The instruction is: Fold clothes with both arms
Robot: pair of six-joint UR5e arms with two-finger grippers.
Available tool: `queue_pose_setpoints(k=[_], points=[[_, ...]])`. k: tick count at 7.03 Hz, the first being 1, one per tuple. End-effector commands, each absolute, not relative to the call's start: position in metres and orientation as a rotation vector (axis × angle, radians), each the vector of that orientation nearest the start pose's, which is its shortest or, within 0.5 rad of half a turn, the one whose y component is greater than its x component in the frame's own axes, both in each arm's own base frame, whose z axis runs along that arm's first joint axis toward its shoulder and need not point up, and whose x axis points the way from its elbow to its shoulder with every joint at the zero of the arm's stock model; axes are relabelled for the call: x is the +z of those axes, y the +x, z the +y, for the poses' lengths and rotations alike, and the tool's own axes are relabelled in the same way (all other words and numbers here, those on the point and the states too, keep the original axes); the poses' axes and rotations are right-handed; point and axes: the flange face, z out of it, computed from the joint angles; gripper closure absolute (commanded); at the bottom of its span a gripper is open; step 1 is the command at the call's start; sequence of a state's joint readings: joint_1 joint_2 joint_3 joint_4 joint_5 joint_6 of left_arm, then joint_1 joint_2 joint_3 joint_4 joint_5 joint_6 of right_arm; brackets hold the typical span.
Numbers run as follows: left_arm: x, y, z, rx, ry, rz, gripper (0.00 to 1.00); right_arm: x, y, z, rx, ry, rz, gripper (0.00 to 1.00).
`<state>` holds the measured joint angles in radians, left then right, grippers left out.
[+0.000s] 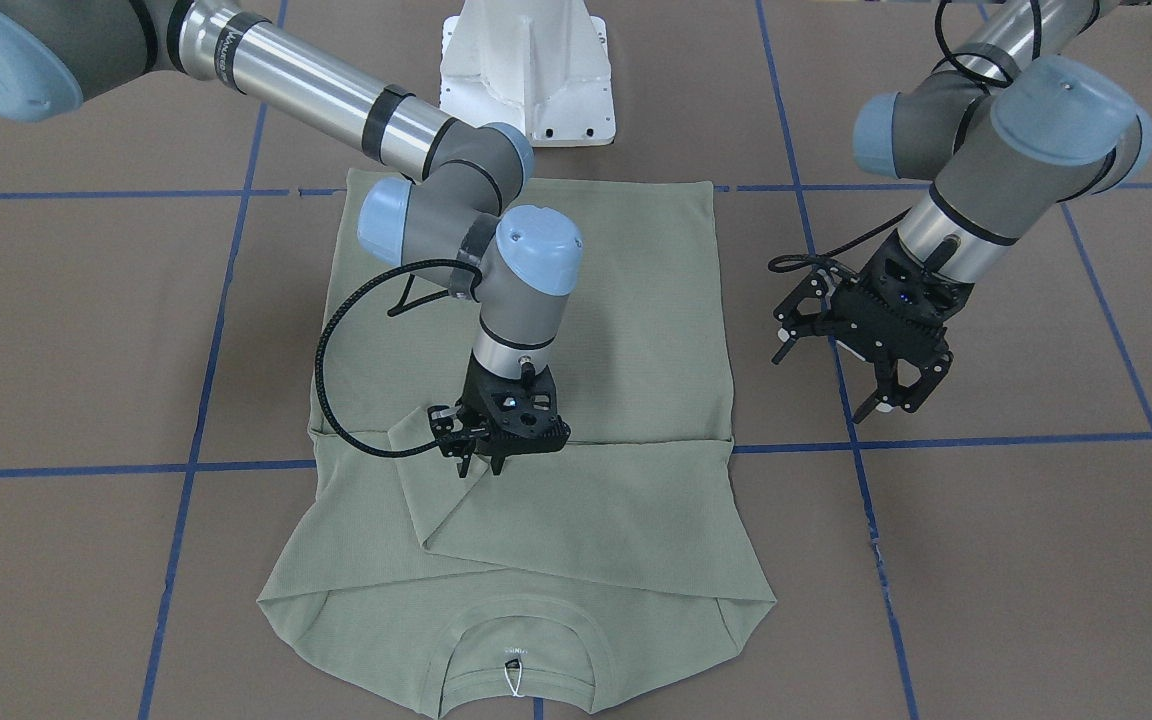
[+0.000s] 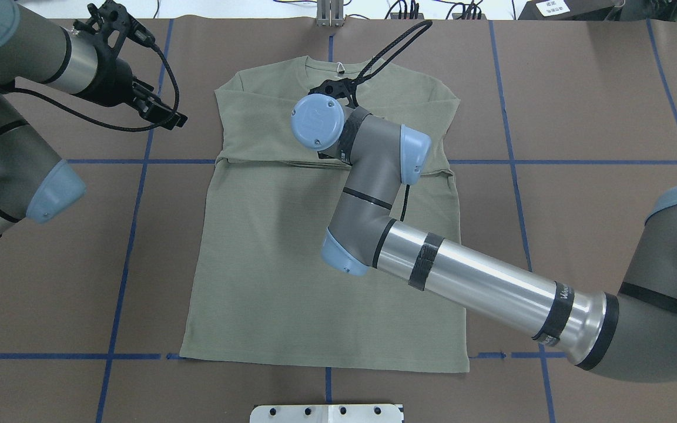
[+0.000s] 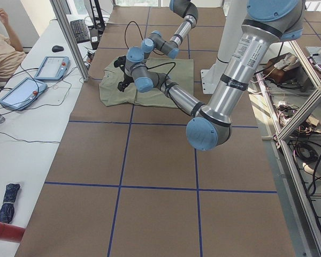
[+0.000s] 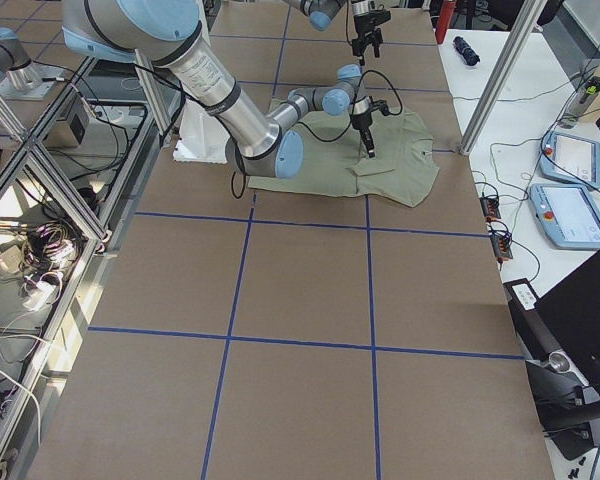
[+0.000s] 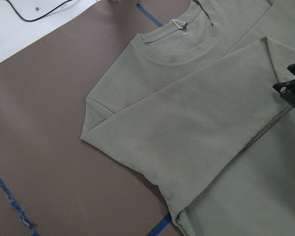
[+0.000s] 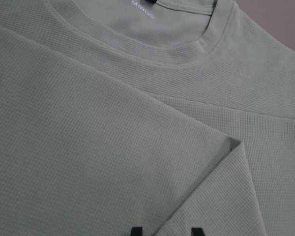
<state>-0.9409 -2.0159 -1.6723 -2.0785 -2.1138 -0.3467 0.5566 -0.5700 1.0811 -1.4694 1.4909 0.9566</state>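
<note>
— Right gripper (image 1: 481, 468), condition?
— Jaws parted, nothing held. Fingertips (image 6: 136, 231) stood over the upper folded sleeve (image 1: 586, 510), near its cuff end. Contact with the cloth could not be told.
— Left gripper (image 1: 888, 408)?
— Likewise parted and empty. It hung over bare bench (image 1: 1016, 560), apart from the shirt's side on the robot's left.
— Shirt (image 1: 626, 330)?
— One, sage-green, knit, laid flat at mid-bench. Hem lay toward the robot's edge, collar (image 1: 516, 625) toward the operators' edge. Both sleeves were folded across the chest and overlapped. White label loop (image 1: 513, 680) sat at the collar.
— Surroundings?
— Brown bench covering, gridded in blue tape (image 1: 986, 440). White pedestal (image 1: 526, 70) stood at the robot's edge, near the hem.
</note>
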Motion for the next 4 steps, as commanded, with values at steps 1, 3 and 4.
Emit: queue_pose_setpoints(k=[1,3,4], points=[[0.2979,0.312,-0.5664,0.537,0.682,0.925,0.0,0.2263,-0.6407,-0.5603,-0.043,0.409,-0.459,0.56],[0.2979,0.312,-0.5664,0.537,0.682,0.925,0.0,0.2257,-0.6405,-0.5601,-0.052,0.411,-0.457,1.0],[0.2986,0.3131,-0.5662,0.538,0.68,0.925,0.0,0.2259,-0.6404,-0.5602,-0.056,0.412,-0.454,1.0]])
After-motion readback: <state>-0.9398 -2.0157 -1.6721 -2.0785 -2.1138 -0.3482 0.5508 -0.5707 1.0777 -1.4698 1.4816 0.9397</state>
